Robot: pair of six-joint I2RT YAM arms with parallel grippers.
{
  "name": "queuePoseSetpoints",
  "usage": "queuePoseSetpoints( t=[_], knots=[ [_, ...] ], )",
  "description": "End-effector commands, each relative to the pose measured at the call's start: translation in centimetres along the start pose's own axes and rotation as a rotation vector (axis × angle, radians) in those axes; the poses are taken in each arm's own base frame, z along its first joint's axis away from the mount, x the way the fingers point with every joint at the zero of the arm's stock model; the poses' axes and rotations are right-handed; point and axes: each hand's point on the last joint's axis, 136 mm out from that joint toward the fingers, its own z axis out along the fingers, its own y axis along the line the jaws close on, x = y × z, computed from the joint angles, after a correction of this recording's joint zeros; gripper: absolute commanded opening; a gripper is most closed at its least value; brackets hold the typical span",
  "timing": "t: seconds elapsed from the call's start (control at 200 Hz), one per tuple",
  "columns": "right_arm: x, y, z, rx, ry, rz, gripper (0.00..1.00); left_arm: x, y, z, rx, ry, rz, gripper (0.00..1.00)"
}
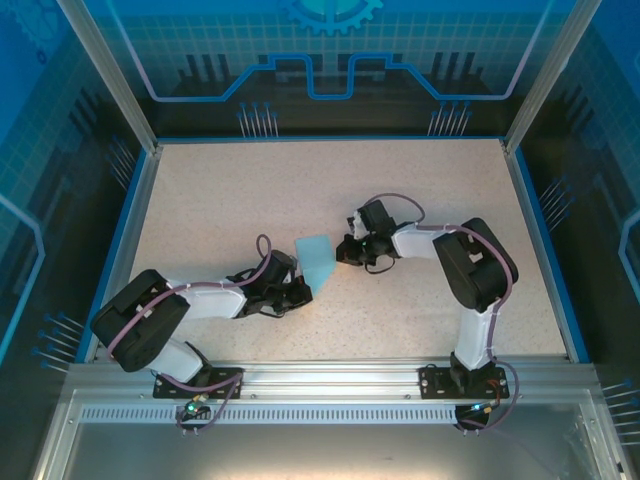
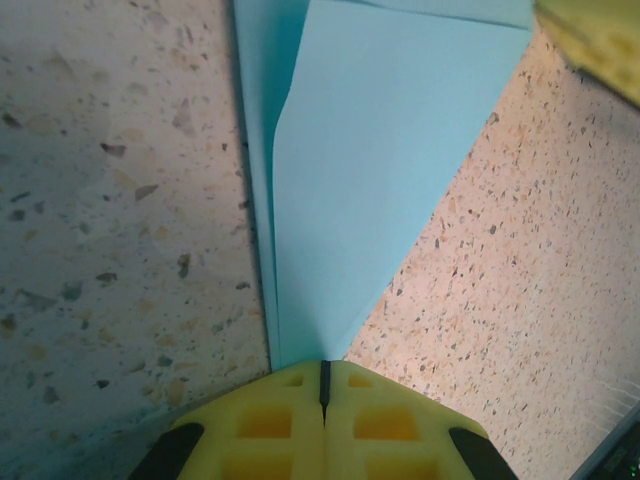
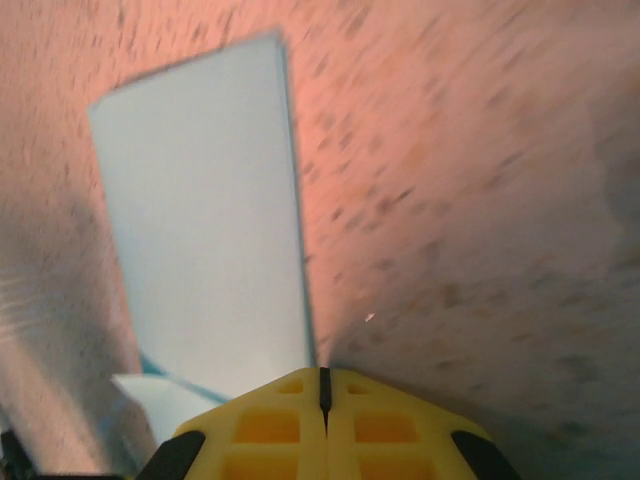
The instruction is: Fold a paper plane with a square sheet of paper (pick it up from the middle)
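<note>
Top external: partly folded square sheet of paper lying on table between my grippers, long axis running near-far. My left gripper, jaws pressed together, touching its near point. My right gripper, likewise closed, sitting at its right edge. Both equally near.

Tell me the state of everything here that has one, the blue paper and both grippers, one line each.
sheet of paper: partly folded, one layer doubled over another, tapering to a point, lying between the two grippers.
left gripper: shut, pinching the paper's pointed tip.
right gripper: shut beside the paper's edge, as far as the blurred picture shows.
</note>
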Motion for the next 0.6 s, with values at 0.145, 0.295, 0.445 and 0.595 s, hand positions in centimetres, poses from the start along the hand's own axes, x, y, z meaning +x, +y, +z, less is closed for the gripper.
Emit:
queuePoseSetpoints(
  t=[0.145,0.295,0.445,0.595],
  knots=[
    [-3.2,-0.4,-5.2,0.123,-0.163,-0.061,0.07,3.0,3.4,-1.9,-0.176,0.116,0.028,0.04],
    [-1.6,0.5,-6.5,0.1,-0.168,-0.098,0.2,0.3,-1.2,-4.1,-0.075,0.016,0.124,0.26],
    [0.4,1.3,-6.5,0.046,-0.15,-0.103,0.37,-2.7,-3.4,-5.4,-0.062,-0.11,0.171,0.4],
    [2.2,1.8,-5.6,-0.026,-0.104,-0.071,0.46,-4.8,-3.3,-5.1,-0.096,-0.18,0.152,0.41]
  ],
)
